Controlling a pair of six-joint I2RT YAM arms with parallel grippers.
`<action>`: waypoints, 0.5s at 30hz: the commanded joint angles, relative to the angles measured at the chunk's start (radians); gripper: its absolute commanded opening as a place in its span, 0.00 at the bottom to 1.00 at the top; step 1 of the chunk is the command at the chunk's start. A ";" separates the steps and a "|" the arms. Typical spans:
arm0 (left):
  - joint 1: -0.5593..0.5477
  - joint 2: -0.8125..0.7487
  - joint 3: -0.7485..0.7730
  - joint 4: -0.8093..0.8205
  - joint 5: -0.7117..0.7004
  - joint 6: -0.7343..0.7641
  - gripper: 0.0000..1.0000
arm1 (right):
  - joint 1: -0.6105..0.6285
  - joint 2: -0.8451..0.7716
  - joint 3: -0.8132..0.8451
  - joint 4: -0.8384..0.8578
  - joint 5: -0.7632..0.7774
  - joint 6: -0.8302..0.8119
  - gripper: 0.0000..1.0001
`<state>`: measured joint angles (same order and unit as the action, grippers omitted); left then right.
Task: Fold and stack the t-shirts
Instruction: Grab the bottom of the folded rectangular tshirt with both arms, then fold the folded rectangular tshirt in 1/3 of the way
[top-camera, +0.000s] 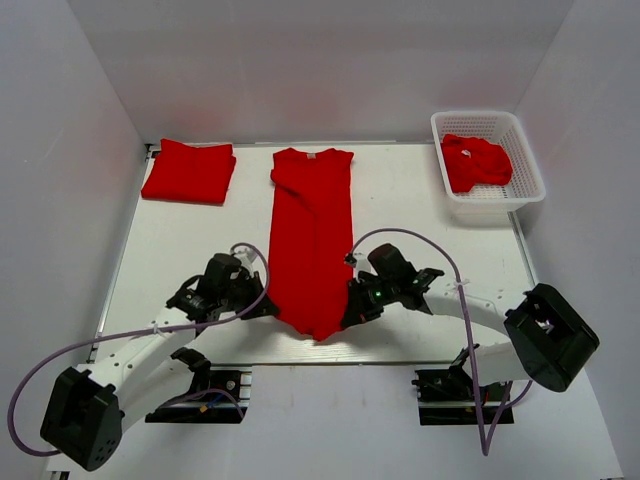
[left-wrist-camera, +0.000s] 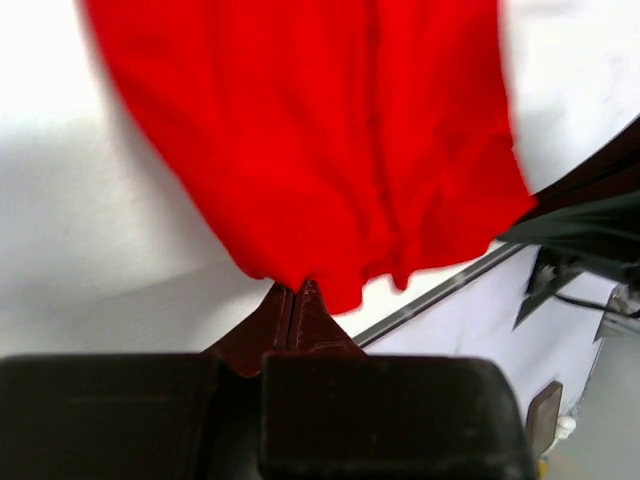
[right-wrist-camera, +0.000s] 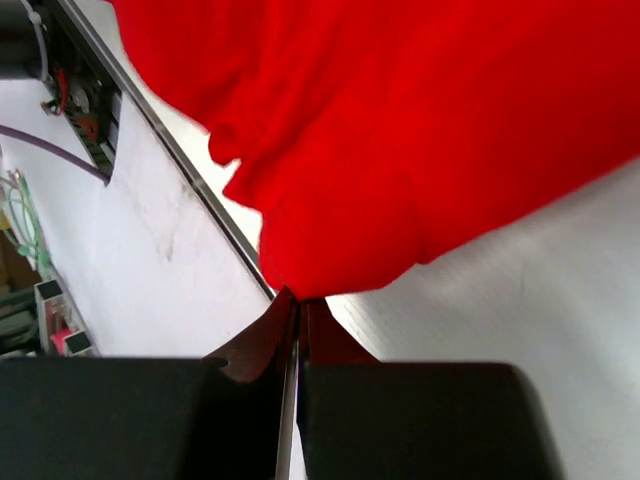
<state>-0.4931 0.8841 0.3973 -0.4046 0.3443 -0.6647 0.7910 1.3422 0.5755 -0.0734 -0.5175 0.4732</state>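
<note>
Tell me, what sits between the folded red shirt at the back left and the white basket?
The collar end of the stretched-out t-shirt, with bare table on either side, in the top view.

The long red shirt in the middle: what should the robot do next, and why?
Probably lift the near hem and carry it toward the collar, halving the shirt. The left gripper and right gripper are both shut on that hem, and the shirt lies in a long narrow strip.

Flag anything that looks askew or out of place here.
The long t-shirt tapers to a bunched, uneven hem at the near edge of the table, pinched by the left hand and right hand. A crumpled t-shirt sits unfolded in the basket.
</note>
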 joint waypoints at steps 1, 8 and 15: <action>-0.002 0.044 0.090 0.032 -0.037 0.034 0.00 | -0.013 0.012 0.085 -0.035 0.033 -0.053 0.00; 0.030 0.262 0.242 0.145 -0.165 0.004 0.00 | -0.117 0.152 0.271 -0.131 0.111 -0.087 0.00; 0.063 0.458 0.396 0.263 -0.267 0.037 0.00 | -0.222 0.264 0.440 -0.140 0.160 -0.171 0.00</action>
<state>-0.4515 1.3155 0.7174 -0.2321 0.1478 -0.6518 0.6083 1.5932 0.9310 -0.1932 -0.4023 0.3706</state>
